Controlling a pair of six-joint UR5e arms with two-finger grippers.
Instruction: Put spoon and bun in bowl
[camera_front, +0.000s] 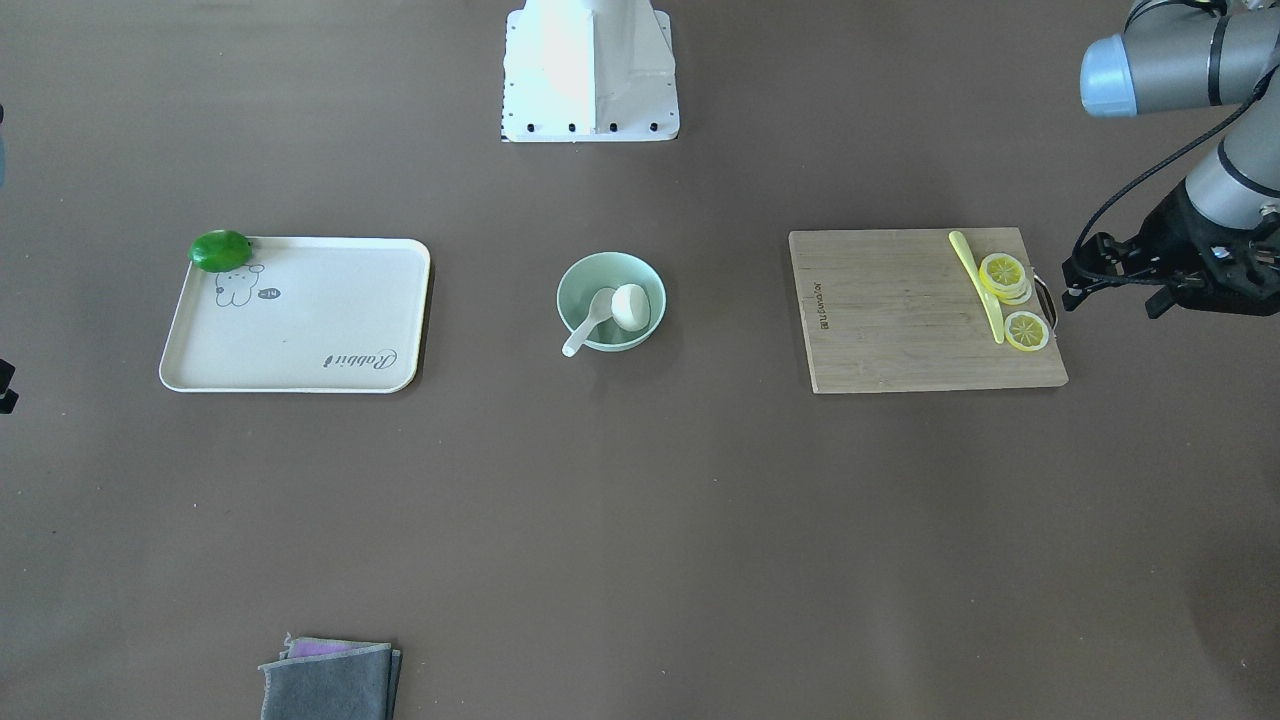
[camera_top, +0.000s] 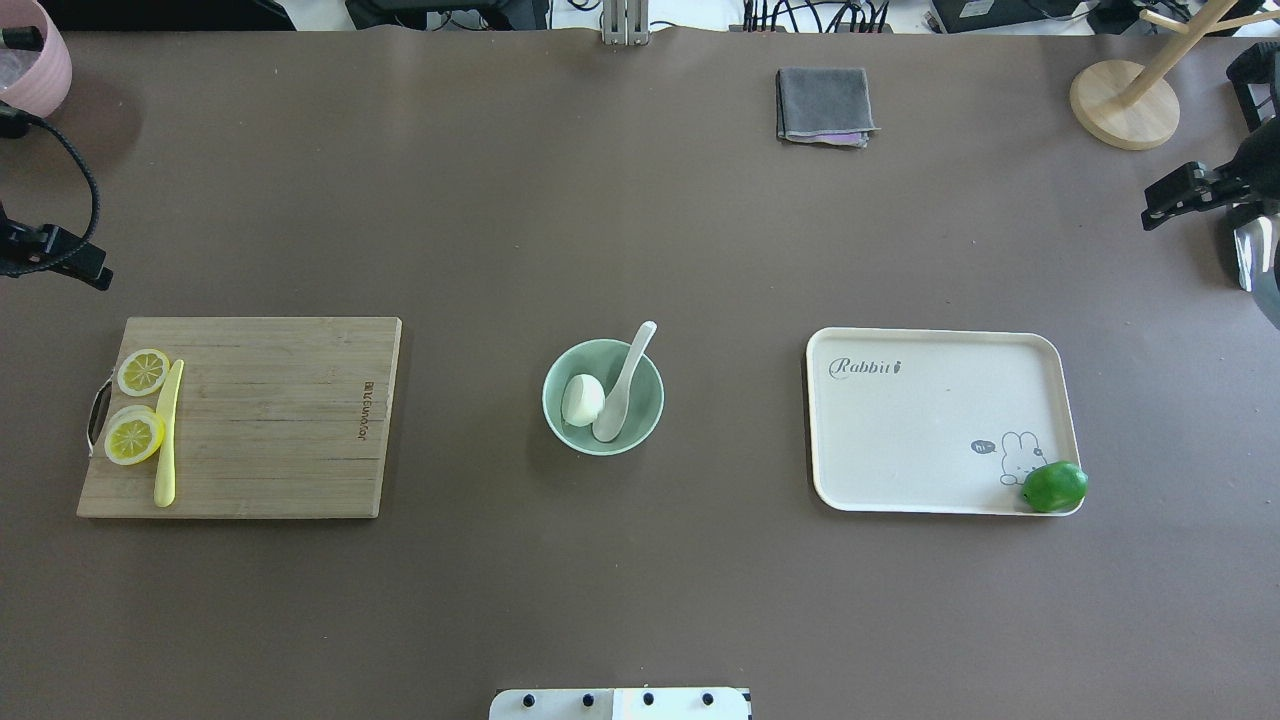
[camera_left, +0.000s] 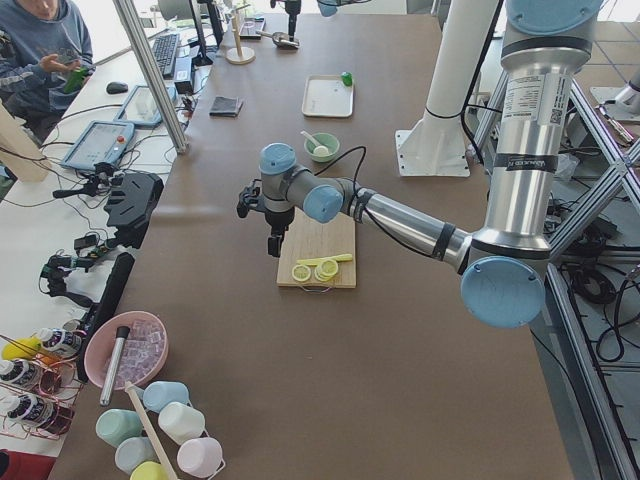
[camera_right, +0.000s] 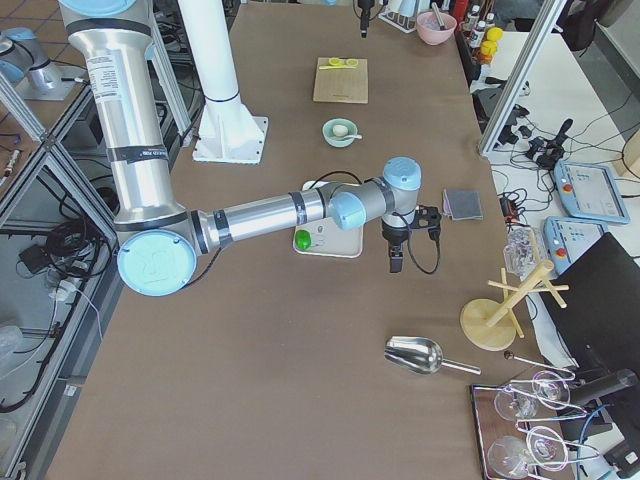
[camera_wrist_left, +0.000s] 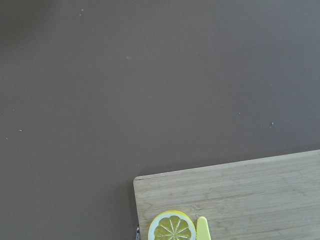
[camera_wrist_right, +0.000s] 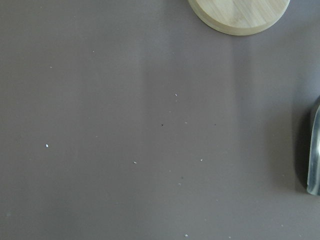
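The pale mint-green bowl (camera_top: 560, 425) (camera_front: 575, 280) stands at the middle of the table. The cream-white spoon (camera_top: 625, 385) (camera_front: 588, 325) lies in it, scoop down, with its handle sticking out over the rim. The white bun (camera_top: 582, 400) (camera_front: 630, 307) sits in the bowl beside the spoon's scoop. My left gripper (camera_top: 95, 270) (camera_front: 1075, 285) hangs far off past the cutting board, holding nothing. My right gripper (camera_top: 1160, 205) hangs at the opposite table end, holding nothing. I cannot tell whether either gripper is open or shut. Neither wrist view shows fingers.
A cream tray (camera_top: 940, 420) with a green lime (camera_top: 1054, 486) on its corner lies on my right. A wooden cutting board (camera_top: 280, 420) with lemon slices (camera_top: 143, 372) and a thin yellow knife (camera_top: 167, 440) lies on my left. A grey cloth (camera_top: 822, 105) and a wooden stand (camera_top: 1125, 105) are at the far side.
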